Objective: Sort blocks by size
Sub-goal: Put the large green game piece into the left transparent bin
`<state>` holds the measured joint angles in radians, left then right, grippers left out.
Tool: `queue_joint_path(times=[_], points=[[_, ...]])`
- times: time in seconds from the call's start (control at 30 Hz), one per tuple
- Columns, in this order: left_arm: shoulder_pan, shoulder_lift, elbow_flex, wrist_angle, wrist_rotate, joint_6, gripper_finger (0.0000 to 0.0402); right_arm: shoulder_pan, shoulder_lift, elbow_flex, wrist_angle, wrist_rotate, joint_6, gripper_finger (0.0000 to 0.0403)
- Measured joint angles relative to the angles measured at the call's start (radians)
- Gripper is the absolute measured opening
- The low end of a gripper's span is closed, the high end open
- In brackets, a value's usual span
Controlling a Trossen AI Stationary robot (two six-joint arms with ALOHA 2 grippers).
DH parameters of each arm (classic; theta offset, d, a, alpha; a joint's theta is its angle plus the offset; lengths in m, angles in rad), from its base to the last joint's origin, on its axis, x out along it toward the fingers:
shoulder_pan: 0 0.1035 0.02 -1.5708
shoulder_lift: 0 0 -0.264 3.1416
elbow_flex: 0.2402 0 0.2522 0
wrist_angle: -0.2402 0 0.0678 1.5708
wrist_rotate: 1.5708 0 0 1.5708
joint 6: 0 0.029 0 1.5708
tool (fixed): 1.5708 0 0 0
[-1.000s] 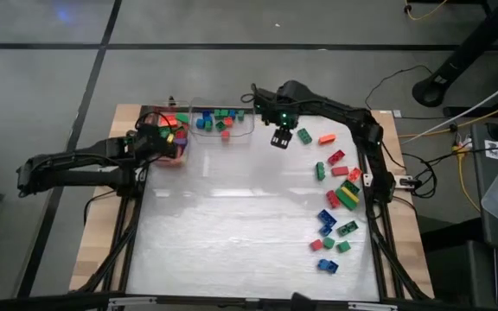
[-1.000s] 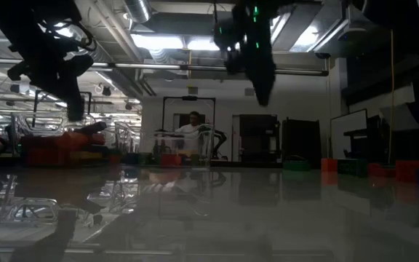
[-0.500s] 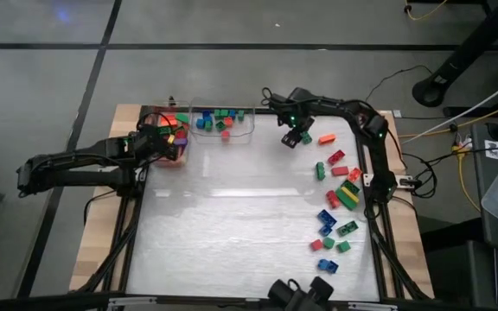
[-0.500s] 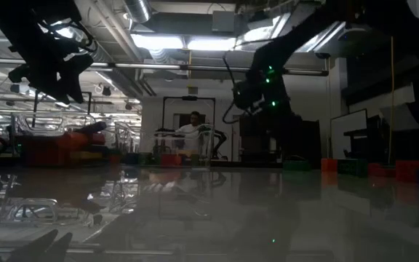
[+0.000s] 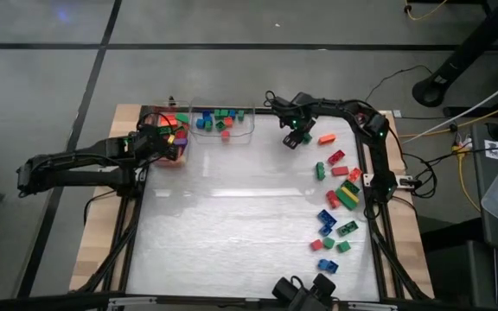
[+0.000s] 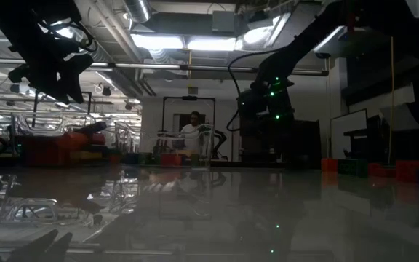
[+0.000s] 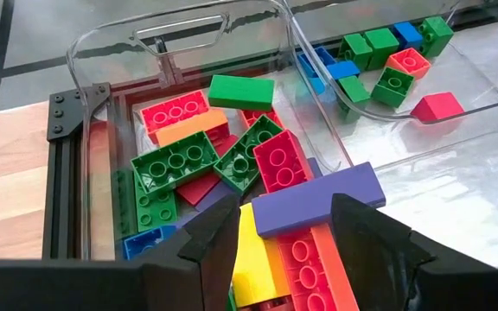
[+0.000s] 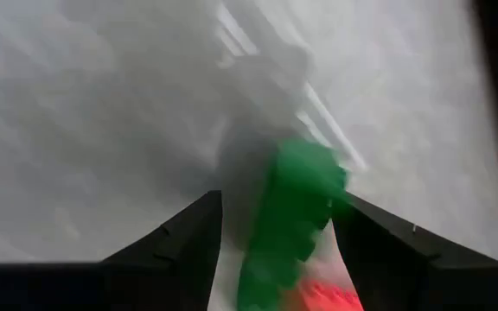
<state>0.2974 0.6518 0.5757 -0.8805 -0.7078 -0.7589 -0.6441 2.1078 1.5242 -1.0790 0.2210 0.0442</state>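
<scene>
The low view shows both arms only as dark shapes against the lit room, so neither jaw gap can be read there, and the blocks on the table appear merely as a low coloured line at the far edge. In the right wrist view the green block point(image 8: 294, 220) between the fingers is blurred and cut off below, with a red patch beneath it that cannot be identified. The right gripper point(image 5: 296, 131) hangs near the far edge of the table point(image 5: 232, 225), its jaws part open around that green block; an orange block point(image 5: 326, 138) lies just beside it, and loose blocks point(image 5: 335, 207) trail away along the table's right-hand margin. The wide middle of the table is open room between the two arms. The left gripper point(image 5: 164, 141) sits over the left clear bin point(image 7: 89, 130), its jaws spread and holding nothing; directly between and beyond them lie a purple long block point(image 7: 314, 199), red and yellow long blocks, and green ones farther in. This bin holds the longer bricks, piled. The second clear bin point(image 5: 223, 134), touching it on the side toward the right gripper, holds short square bricks point(image 7: 387, 60) in green, blue and red.
</scene>
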Motion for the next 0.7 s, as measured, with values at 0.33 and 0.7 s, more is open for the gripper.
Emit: queue_joint_path(times=[0.33, 0.7], points=[[-0.003, 0.0, 0.0, 0.001, 0.003, 0.0, 0.0171, 0.0, -0.002, -0.021, 0.008, -0.159, 0.004, 0.0156], [-0.003, 0.0, 0.0, 0.007, 0.099, 0.08, 0.0171, 0.097, -0.003, -0.023, 0.002, -0.309, 0.038, 0.0113]])
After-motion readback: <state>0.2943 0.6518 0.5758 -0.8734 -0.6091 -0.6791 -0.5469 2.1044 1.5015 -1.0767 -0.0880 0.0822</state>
